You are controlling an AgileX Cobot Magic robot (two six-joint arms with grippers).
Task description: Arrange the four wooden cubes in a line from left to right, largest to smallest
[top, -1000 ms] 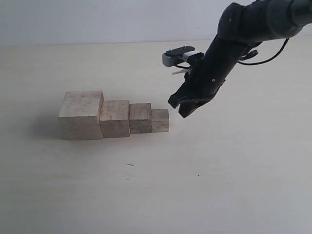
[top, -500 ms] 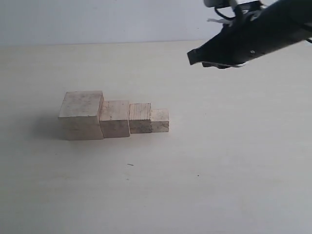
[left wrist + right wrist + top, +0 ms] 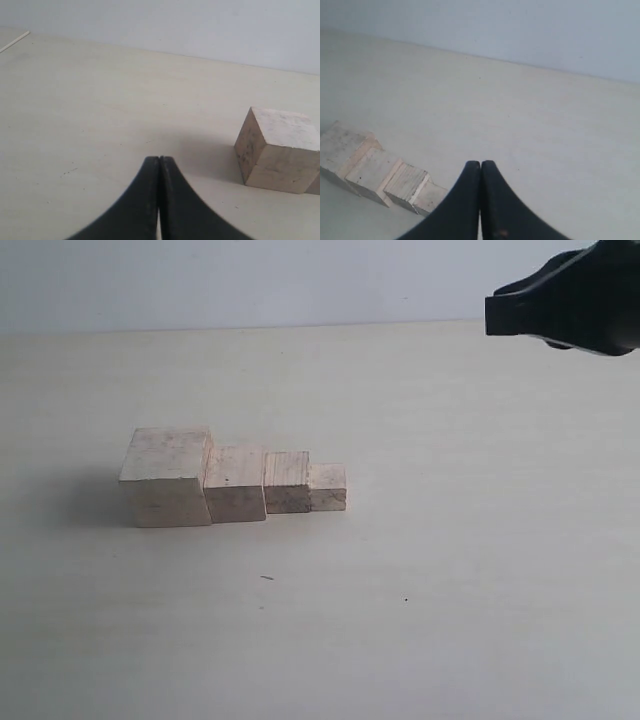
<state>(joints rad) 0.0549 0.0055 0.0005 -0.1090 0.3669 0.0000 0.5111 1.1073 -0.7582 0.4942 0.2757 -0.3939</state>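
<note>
Pale unfinished wood: four wooden cubes (image 3: pixel 235 480) stand in one row on the left half of the desk (image 3: pixel 450 540), the row running roughly parallel to its far edge. Order from the left end: largest cube (image 3: pixel 167 478), second cube (image 3: pixel 235 484), third cube (image 3: pixel 287 482), smallest cube (image 3: pixel 328 487). Each touches its neighbour, with no gaps seen. Tops step down toward the right. All sit flat and upright.

Right gripper (image 3: pixel 492 314): black, raised high over the right part of the far edge, well apart from the row. Its wrist view shows the two fingers pressed together along their length, nothing between them.

Left gripper (image 3: pixel 159 160): out of the exterior view. In its own wrist view the fingers meet tip to tip, empty, above bare desk, with the largest cube near and untouched.

Plain pale wall (image 3: pixel 250 280) rises behind the far edge.
</note>
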